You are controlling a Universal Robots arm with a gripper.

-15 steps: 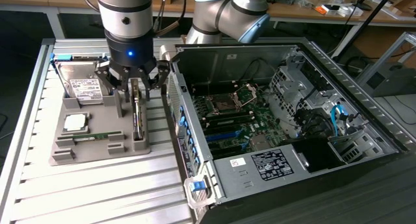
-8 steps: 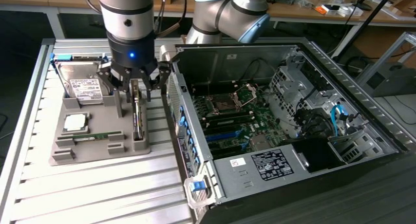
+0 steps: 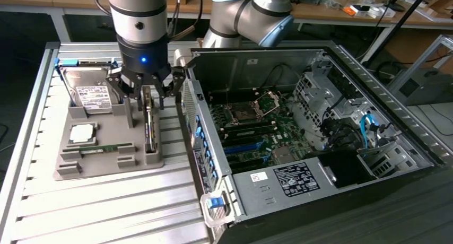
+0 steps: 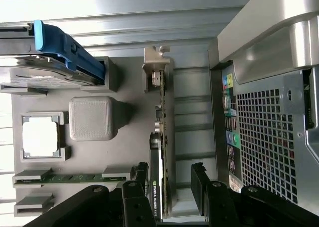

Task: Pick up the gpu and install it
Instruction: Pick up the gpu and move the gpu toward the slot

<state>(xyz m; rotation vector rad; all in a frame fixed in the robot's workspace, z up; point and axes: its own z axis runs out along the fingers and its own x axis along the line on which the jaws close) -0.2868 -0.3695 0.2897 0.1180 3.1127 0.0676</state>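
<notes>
The gpu (image 3: 149,126) stands on its long edge in a slot at the side of the grey holder (image 3: 106,164) nearest the computer case. It is a thin dark card with a silvery bracket at the far end. My gripper (image 3: 146,91) hangs straight above it, open, one finger on each side of the card's top edge. In the wrist view the gpu (image 4: 159,137) runs between the two black fingertips (image 4: 140,174), close to one and with a gap to the other. My gripper (image 4: 169,176) holds nothing.
The holder also carries a hard drive (image 3: 95,95), a CPU (image 3: 81,132) and a green RAM stick (image 3: 99,147). The open computer case (image 3: 297,122) with its motherboard lies at the exterior view's right, its rear panel (image 4: 269,137) close beside the gpu. All rest on a slatted metal table (image 3: 106,212).
</notes>
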